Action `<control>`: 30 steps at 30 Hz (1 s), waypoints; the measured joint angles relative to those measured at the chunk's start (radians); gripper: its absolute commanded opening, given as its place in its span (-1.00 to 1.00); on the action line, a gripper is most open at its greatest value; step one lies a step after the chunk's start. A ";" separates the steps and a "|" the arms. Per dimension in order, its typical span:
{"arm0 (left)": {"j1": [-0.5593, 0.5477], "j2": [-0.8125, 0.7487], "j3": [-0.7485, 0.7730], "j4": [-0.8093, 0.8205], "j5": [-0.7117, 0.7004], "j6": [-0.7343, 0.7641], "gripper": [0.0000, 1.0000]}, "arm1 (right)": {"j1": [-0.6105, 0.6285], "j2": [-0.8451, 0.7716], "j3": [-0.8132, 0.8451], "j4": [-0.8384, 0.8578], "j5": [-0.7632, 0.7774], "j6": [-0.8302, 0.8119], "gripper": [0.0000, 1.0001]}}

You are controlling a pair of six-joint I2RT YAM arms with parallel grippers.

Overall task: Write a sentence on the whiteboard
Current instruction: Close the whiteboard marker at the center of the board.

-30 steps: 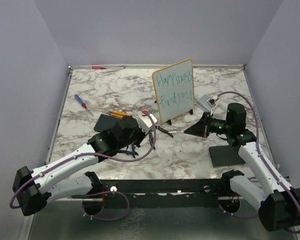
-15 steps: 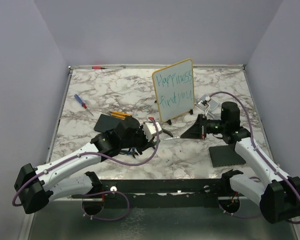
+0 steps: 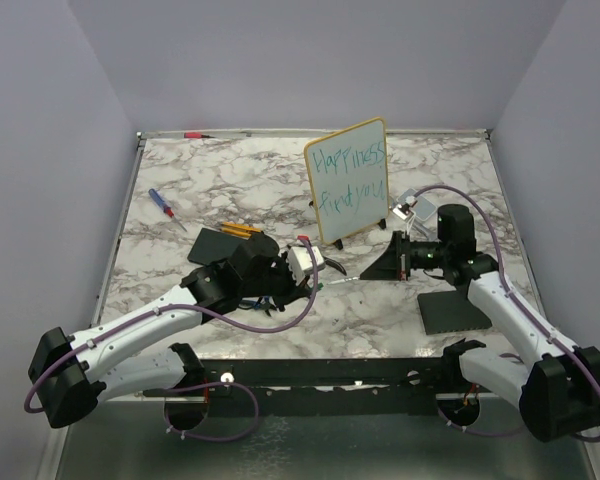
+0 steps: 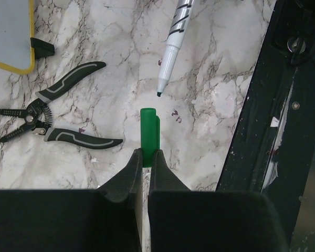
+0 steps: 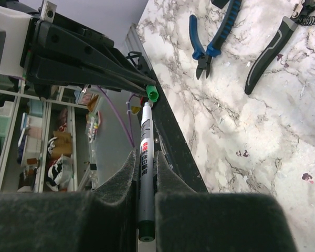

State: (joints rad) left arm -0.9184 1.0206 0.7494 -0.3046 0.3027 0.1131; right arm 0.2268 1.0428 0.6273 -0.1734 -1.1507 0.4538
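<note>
Left gripper (image 4: 146,156) jaws clamp cap (image 4: 148,126); right gripper (image 5: 146,157) jaws clamp marker (image 5: 145,131), tip facing cap: likely aligned for recapping. Sentence (image 3: 350,157) on whiteboard (image 3: 366,222) looks complete.

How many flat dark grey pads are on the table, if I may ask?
2. The left pad lies partly behind the left arm; the right pad beside the right arm. Arms may hide others.

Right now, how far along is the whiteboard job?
Done: the sentence stands in two lines on the whiteboard. In hand: recapping, by the look of it. The right gripper is shut on the marker, the left gripper is shut on the green cap, and the tip points at the cap with a gap between them. Left: join cap and marker, then probably set it down.
</note>
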 measured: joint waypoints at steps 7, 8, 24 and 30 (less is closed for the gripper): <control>0.000 -0.002 0.000 0.000 0.015 0.000 -1.00 | 0.011 0.011 0.010 -0.016 0.024 -0.019 -0.99; 0.000 -0.002 0.000 0.000 0.017 0.000 -1.00 | 0.014 0.013 0.010 -0.021 0.028 -0.021 -0.99; 0.000 -0.002 0.000 0.000 0.047 0.000 -1.00 | 0.036 0.024 0.010 -0.051 0.043 -0.036 -0.99; 0.000 0.000 0.000 0.000 0.049 0.000 -1.00 | 0.036 0.024 0.014 -0.056 0.043 -0.037 -0.99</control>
State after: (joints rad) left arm -0.9184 1.0203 0.7494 -0.3046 0.3519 0.1131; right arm 0.2630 1.0668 0.6411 -0.2291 -1.1072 0.4168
